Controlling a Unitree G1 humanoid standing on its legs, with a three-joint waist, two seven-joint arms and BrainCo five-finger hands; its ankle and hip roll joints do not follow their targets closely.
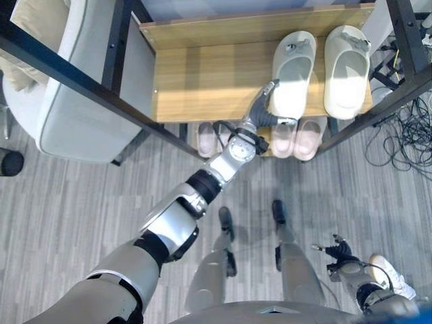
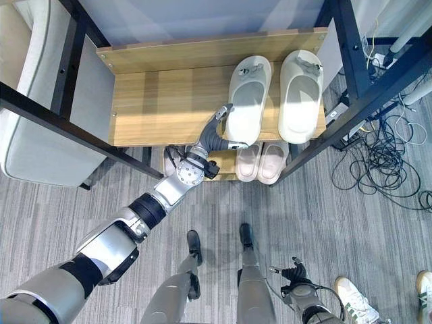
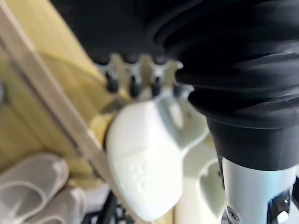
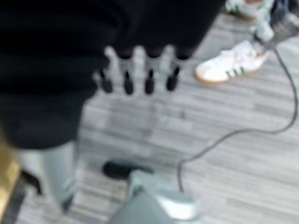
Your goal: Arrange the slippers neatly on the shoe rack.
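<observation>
Fingers [image 1: 268,91] of my left hand [image 1: 264,108] lie straight along the near edge of the left white slipper [image 1: 293,73], pressing against its side and heel, with nothing curled round it. That slipper sits on the top wooden shelf [image 1: 202,81] of the shoe rack [image 1: 121,40], toe pointing to the back, its heel reaching just over the front edge. Just beside it, toward my right, stands the second white slipper [image 1: 346,71], lined up the same way, a small gap between the two. On the lower level, under the shelf's front edge, a pair of pale pink slippers [image 1: 295,137] peeks out, and another pale slipper [image 1: 206,138] shows to the left of my wrist. My right hand [image 1: 337,255] hangs low by my side above the grey floor [image 1: 81,202], its fingers loosely straight and holding nothing. A white sneaker [image 4: 231,60] stands on the floor past it
</observation>
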